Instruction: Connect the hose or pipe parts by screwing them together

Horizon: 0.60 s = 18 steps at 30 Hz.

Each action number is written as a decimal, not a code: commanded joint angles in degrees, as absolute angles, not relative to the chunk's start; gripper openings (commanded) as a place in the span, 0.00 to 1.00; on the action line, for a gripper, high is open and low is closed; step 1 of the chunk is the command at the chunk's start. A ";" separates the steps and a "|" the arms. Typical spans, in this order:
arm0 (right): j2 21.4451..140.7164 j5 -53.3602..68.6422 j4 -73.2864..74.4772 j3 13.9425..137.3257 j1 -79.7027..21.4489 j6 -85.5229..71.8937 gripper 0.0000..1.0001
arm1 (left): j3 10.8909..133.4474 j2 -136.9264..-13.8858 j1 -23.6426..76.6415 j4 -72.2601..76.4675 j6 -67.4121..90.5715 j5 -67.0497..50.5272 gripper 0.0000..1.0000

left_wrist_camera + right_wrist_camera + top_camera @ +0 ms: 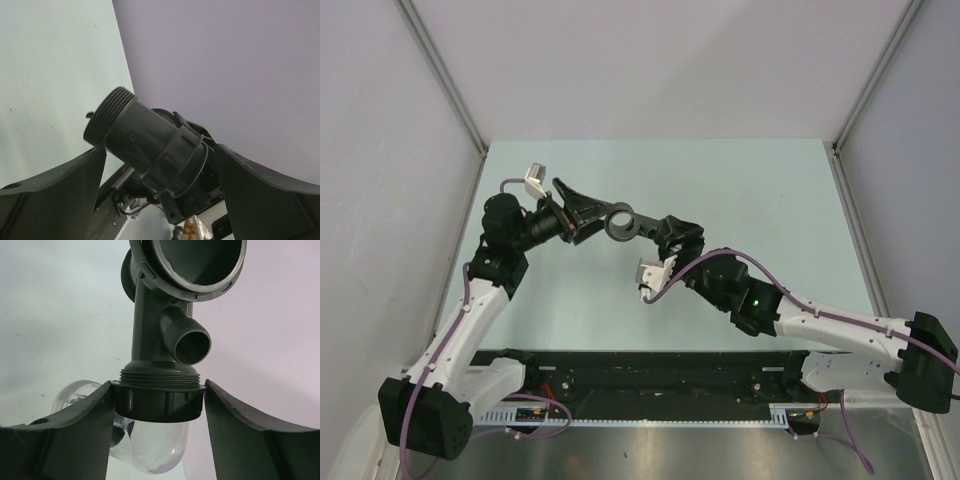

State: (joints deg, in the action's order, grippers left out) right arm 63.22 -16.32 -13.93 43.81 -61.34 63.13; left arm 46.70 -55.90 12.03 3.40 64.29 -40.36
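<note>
A dark grey pipe part (150,335) with a wide mouth and an angled branch (189,341) hangs above the table, and its threaded neck enters a black collar (157,404). A clear bowl (155,447) hangs under that collar. My right gripper (157,390) is shut on the collar, one finger against each side. In the top view the pipe part (620,222) sits between my right gripper (662,233) and my left gripper (582,212). The left wrist view shows its threaded end (107,117) and ribbed collar (180,160). My left gripper (160,150) is open, fingers spread either side without gripping.
The pale green table (740,180) lies inside grey side walls (430,90). A black rail (650,372) with the arm bases runs along the near edge. A clear threaded piece (75,392) shows beside the bowl.
</note>
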 commanded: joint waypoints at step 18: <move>71.19 -28.48 -32.08 45.88 -68.29 76.04 0.00 | 43.68 -56.60 12.04 5.79 69.79 -45.53 0.79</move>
